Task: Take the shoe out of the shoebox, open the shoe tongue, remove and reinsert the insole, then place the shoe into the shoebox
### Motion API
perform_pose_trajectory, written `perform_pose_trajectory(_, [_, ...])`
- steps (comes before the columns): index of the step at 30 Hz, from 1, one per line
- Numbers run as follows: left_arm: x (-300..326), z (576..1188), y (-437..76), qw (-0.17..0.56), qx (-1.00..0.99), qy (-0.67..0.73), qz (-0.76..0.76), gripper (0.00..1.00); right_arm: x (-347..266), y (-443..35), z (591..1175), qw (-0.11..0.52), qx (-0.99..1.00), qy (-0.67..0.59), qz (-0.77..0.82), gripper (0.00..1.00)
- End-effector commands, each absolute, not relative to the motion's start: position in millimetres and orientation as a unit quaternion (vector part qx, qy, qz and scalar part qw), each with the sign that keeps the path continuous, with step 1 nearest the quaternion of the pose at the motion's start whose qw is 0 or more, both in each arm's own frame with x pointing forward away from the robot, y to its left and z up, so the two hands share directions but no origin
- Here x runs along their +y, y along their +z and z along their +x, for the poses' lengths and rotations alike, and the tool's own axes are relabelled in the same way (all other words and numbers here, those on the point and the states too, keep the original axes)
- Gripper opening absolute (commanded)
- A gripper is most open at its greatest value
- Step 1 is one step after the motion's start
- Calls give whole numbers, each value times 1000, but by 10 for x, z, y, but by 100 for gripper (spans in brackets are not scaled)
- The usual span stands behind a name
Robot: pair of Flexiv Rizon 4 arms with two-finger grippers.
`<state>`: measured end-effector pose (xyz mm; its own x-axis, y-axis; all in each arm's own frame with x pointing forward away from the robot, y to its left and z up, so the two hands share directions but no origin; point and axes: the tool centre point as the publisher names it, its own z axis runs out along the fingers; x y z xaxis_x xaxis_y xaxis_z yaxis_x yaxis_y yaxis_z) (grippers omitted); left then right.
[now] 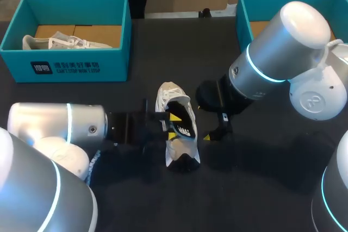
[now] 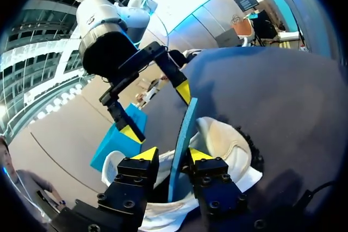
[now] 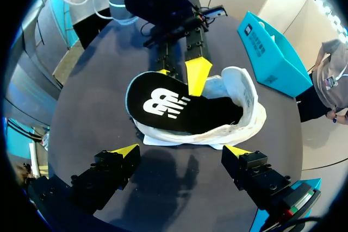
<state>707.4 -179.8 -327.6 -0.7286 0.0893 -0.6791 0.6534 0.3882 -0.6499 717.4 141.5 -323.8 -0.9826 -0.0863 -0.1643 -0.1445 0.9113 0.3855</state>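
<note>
Head view, centre: the shoe [image 1: 169, 95] is lying unboxed on the counter [image 1: 261, 183], insole [image 1: 186, 126] sticking half out inside the loosely parted left pincer [image 1: 173, 126]; reinserting and boxing are waiting.

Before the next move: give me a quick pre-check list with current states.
1. Shoe out on the table: ok.
2. Insole fully free of the shoe: not ok, one end sits inside it.
3. Left gripper has a firm hold on the insole: not ok.
4. Right gripper open and empty: ok.
</note>
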Motion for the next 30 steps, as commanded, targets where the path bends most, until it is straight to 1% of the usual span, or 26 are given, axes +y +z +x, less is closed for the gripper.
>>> perform_pose_trajectory(1, [-1728,6979,-3244,278,787,-497,236,33,1420,-3245,7161,74,975,201,-59,100])
perform_pose_trajectory(2, [-1728,6970,-3254,277,788,-497,236,33,1420,-3245,7161,74,975,201,-59,100])
perform_pose_trajectory(4, [-1733,6976,-3291,274,789,-497,236,26,1420,-3245,7161,74,975,201,-59,100])
perform_pose_trajectory(6, [-1740,6990,-3317,273,789,-497,236,16,1420,-3245,7161,74,975,201,-59,100])
perform_pose_trajectory(8, [-1754,7031,-3367,277,787,-497,238,1,1420,-3245,7161,74,975,201,-59,100])
perform_pose_trajectory(21, [-1794,7243,-3541,322,766,-491,262,0,1420,-3245,7161,74,975,201,-59,100])
perform_pose_trajectory(30, [-1785,7269,-3501,336,759,-487,272,0,1420,-3245,7161,74,975,201,-59,100])
